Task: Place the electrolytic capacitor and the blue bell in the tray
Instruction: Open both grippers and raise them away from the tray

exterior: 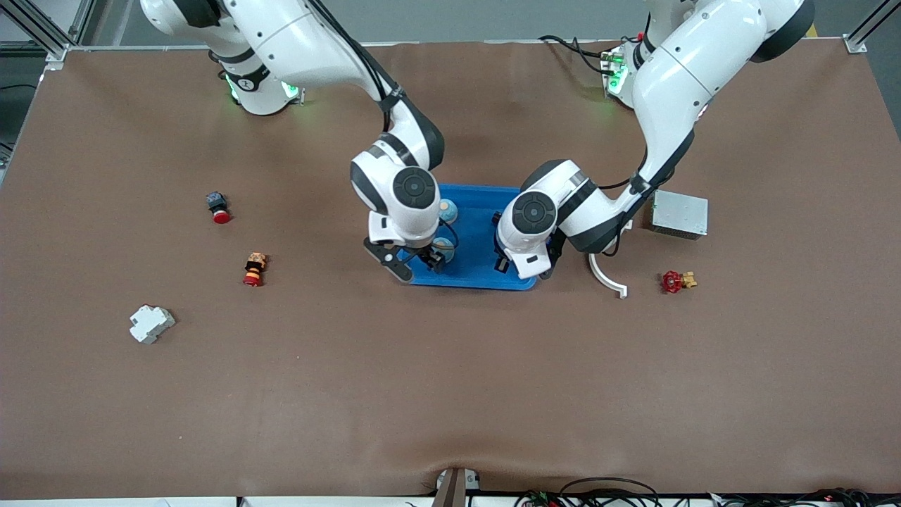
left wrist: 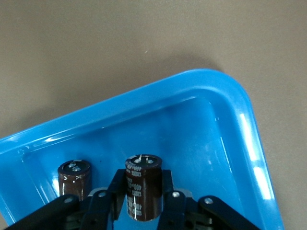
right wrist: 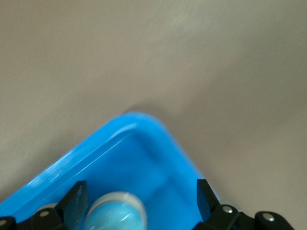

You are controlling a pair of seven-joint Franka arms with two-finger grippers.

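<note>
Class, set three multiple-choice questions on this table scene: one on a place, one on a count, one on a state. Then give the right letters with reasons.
1. Where is the grey metal box?
A. Toward the left arm's end
B. In the tray
C. Beside the white block

2. How many capacitors appear in the left wrist view?
A. One
B. Two
C. Four

3. The right gripper is:
A. Open
B. Shut on a valve
C. Out of view

Key: 1 A, it sits near the left arm. 2 B, two brown cans in the blue tray. 3 A, fingers spread around a blue bell.
</note>
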